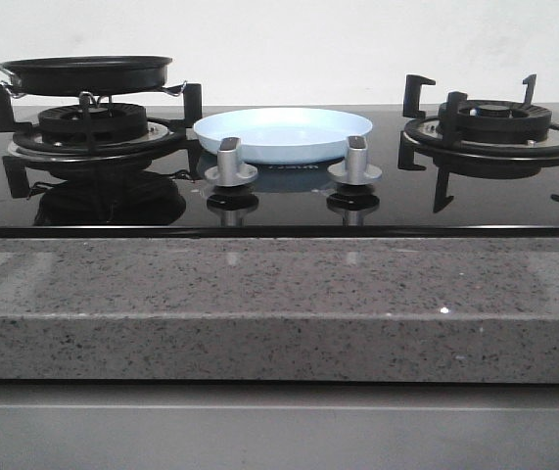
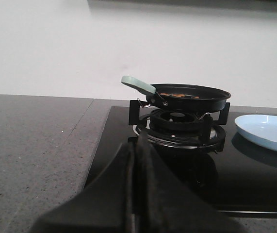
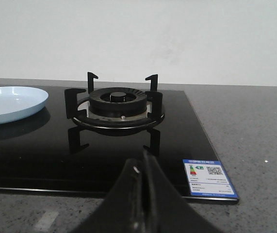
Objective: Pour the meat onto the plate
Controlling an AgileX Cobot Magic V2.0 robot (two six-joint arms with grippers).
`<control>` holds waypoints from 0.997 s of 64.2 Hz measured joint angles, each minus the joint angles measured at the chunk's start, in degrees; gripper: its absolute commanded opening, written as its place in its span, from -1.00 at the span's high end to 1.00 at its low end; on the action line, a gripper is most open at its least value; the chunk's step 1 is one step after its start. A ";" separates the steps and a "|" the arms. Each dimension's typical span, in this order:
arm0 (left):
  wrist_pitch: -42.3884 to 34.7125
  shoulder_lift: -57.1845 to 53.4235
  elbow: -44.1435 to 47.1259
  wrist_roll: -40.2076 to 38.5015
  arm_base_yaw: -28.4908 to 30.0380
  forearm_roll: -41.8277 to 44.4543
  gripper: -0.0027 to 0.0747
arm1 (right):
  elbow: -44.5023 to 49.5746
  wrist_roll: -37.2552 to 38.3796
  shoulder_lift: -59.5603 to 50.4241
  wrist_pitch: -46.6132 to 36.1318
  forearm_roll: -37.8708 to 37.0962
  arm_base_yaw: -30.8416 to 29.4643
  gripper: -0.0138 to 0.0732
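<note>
A black frying pan (image 1: 88, 73) with a pale green handle (image 2: 137, 84) sits on the left burner (image 1: 93, 127). Orange-brown meat (image 2: 177, 95) shows just over the pan's rim in the left wrist view. The pale light-blue plate (image 1: 284, 132) lies empty on the black glass between the two burners, also visible as the plate (image 2: 267, 132) in the left wrist view and the plate (image 3: 9, 103) in the right wrist view. My left gripper (image 2: 137, 145) is shut and empty, short of the pan. My right gripper (image 3: 143, 162) is shut and empty, before the right burner (image 3: 115, 104). Neither gripper shows in the front view.
Two silver knobs (image 1: 230, 162) (image 1: 354, 160) stand in front of the plate. The right burner (image 1: 494, 127) is bare. A grey stone counter edge (image 1: 279, 304) runs along the front. A blue energy label (image 3: 208, 177) sits on the glass corner.
</note>
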 measured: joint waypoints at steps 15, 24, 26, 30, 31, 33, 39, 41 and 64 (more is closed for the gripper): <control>0.54 0.00 -3.21 0.00 0.00 -0.91 0.98 | -1.44 0.00 0.00 1.65 1.28 0.00 0.95; 6.99 0.00 -10.45 0.00 0.00 -1.03 0.98 | -7.74 0.00 0.00 9.09 1.52 0.00 0.95; 9.24 0.00 -12.29 0.00 0.00 -1.03 0.98 | -10.04 0.00 0.00 11.76 1.56 0.00 0.95; 12.22 0.13 -15.52 0.00 0.00 -1.03 0.98 | -13.14 0.00 0.14 15.34 1.65 0.00 0.95; 12.93 0.25 -16.24 0.00 0.00 -1.03 0.98 | -14.33 0.00 0.39 16.63 1.65 0.00 0.95; 14.73 0.90 -18.05 0.00 0.00 -1.03 0.98 | -15.88 0.00 0.91 18.70 1.65 0.00 0.95; 19.68 4.38 -22.85 0.00 0.00 -1.03 0.98 | -21.44 0.00 3.85 24.14 1.65 0.00 0.95; 20.98 5.59 -24.48 0.00 0.00 -1.03 0.98 | -23.14 0.00 5.24 25.94 1.68 0.00 0.95; 31.24 22.71 -34.26 0.10 0.00 -1.80 0.98 | -35.45 0.00 22.48 39.11 2.13 0.00 0.95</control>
